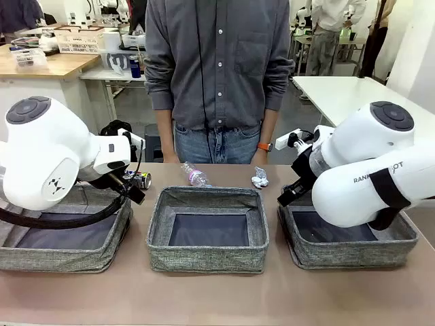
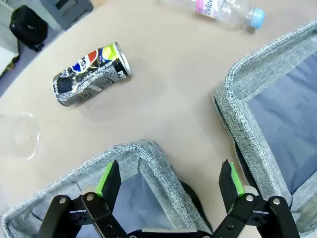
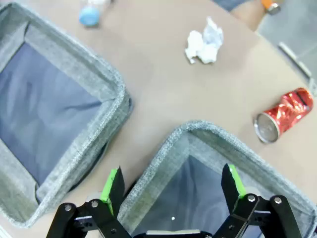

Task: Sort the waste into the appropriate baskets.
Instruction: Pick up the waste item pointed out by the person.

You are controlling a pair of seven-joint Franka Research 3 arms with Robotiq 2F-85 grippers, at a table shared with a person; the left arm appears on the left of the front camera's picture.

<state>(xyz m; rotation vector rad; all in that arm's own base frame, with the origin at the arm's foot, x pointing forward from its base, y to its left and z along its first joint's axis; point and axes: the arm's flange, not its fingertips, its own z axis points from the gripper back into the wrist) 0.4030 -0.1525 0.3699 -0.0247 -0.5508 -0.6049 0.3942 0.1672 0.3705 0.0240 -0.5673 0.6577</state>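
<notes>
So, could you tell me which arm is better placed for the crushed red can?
Right. The open right hand hangs over the right basket, with the crushed red can just beyond its rim; the left hand is over the left basket, nearer the dark printed can.

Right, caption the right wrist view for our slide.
Open right end effector above a grey basket; paper wad and crushed red can beyond.

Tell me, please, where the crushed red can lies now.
In the right wrist view, the crushed red can lies on the table at the picture's right, just outside the rim of the nearest basket, apart from the crumpled paper wad.
</notes>
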